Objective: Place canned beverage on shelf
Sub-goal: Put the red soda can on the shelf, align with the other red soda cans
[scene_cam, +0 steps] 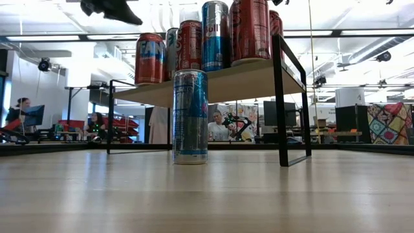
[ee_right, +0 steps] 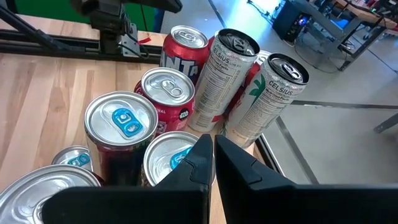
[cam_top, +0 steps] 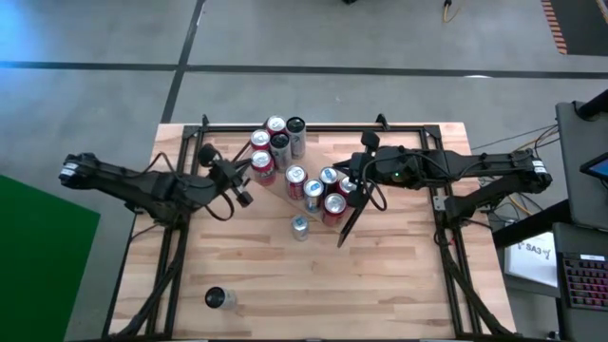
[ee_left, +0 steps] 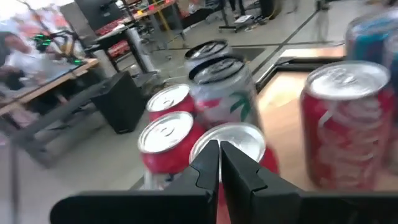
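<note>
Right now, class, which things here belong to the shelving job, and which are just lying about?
Job: shelf; cans on it; blue-silver can standing on the table before the shelf; dark can near a table corner; left gripper and right gripper, both shut above the shelved cans.

Lying about: people in the room behind; keyboard beside the table.
</note>
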Action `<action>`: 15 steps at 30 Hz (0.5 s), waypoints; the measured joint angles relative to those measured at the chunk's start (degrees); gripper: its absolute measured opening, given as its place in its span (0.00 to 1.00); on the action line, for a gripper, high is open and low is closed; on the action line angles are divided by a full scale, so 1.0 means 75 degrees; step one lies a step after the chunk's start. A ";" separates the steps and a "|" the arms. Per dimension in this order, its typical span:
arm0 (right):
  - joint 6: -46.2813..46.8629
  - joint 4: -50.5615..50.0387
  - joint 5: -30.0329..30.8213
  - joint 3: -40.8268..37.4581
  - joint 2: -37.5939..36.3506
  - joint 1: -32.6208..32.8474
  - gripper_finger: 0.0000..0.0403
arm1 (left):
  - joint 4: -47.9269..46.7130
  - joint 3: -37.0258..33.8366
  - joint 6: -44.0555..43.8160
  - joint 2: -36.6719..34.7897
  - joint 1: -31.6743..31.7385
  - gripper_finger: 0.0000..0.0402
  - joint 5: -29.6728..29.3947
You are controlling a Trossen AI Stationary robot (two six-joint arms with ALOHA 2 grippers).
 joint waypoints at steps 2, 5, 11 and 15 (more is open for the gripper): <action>0.0011 0.0000 0.0000 0.0000 0.0000 0.0000 0.02 | -0.0028 0.0180 -0.0046 0.0000 0.0001 0.00 0.0407; 0.0020 0.0000 0.0000 0.0000 0.0000 0.0000 0.02 | 0.0161 0.0354 -0.0044 0.0099 0.0000 0.00 0.1385; 0.0015 0.0000 0.0000 0.0000 0.0000 0.0000 0.02 | 0.0951 0.0358 -0.0042 0.0926 -0.0001 0.00 0.1639; 0.0020 0.0000 0.0000 -0.0001 0.0000 0.0000 0.02 | 0.0860 0.0476 -0.0212 0.1591 -0.0002 0.00 0.1231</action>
